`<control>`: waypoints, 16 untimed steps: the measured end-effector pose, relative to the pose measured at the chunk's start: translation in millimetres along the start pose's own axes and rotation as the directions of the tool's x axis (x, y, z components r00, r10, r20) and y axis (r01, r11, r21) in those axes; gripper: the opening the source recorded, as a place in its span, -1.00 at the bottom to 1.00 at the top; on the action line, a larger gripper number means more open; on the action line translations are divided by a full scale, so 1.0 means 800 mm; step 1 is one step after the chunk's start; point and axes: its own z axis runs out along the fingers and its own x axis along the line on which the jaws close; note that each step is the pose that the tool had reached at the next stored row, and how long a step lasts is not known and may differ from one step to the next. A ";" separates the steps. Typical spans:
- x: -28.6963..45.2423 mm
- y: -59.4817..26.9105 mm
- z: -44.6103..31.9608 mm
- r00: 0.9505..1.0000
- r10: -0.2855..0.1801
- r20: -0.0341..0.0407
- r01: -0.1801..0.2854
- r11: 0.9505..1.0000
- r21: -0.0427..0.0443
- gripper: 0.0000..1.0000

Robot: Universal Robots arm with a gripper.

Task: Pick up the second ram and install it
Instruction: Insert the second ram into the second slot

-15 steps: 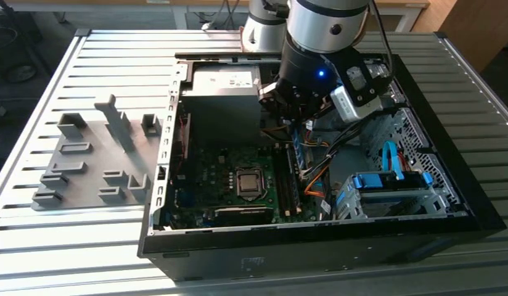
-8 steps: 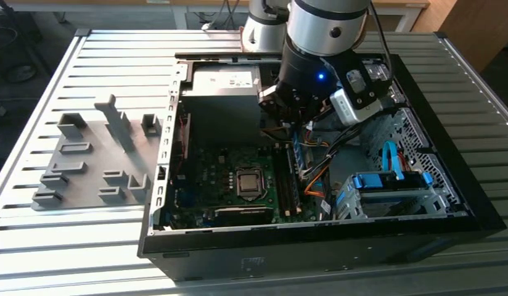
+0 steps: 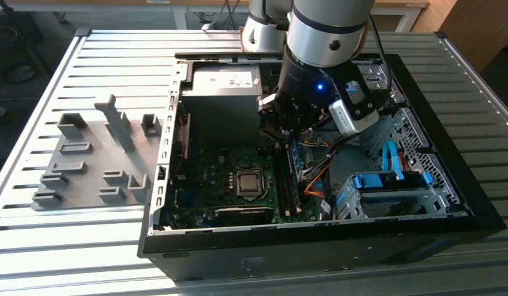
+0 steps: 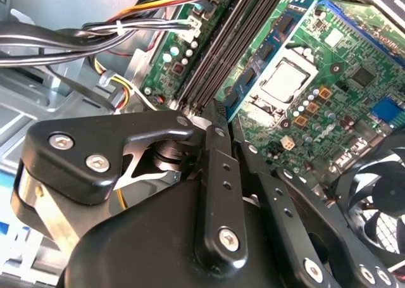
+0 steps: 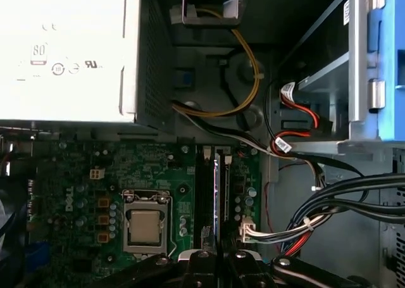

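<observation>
Exterior view: an open computer case (image 3: 451, 203) lies on the slatted tabletop (image 3: 40, 246) toward its right edge, with a grey fixture plate (image 3: 89, 166) near the left edge. The arm reaches down into the case over the motherboard (image 3: 229, 179). There the pincer (image 5: 218, 255) is pinching the second ram (image 5: 216, 193), held on edge above the memory slots (image 4: 234, 41) beside the processor socket (image 5: 145, 225).
</observation>
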 end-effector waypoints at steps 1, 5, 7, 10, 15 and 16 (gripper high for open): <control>0.0000 -0.001 0.0016 1.000 0.000 0.000 0.000 1.000 0.000 -0.72; -0.0001 -0.001 0.0046 1.000 0.000 -0.001 0.000 1.000 0.000 -0.72; -0.0001 -0.001 0.0047 1.000 0.000 -0.001 0.000 1.000 0.000 -0.72; -0.0001 -0.001 0.0058 1.000 0.000 -0.001 0.000 1.000 0.000 -0.72; -0.0001 -0.001 0.0060 1.000 0.000 -0.001 0.000 1.000 0.000 -0.72; -0.0002 -0.001 0.0060 1.000 0.000 -0.001 0.000 1.000 0.000 -0.72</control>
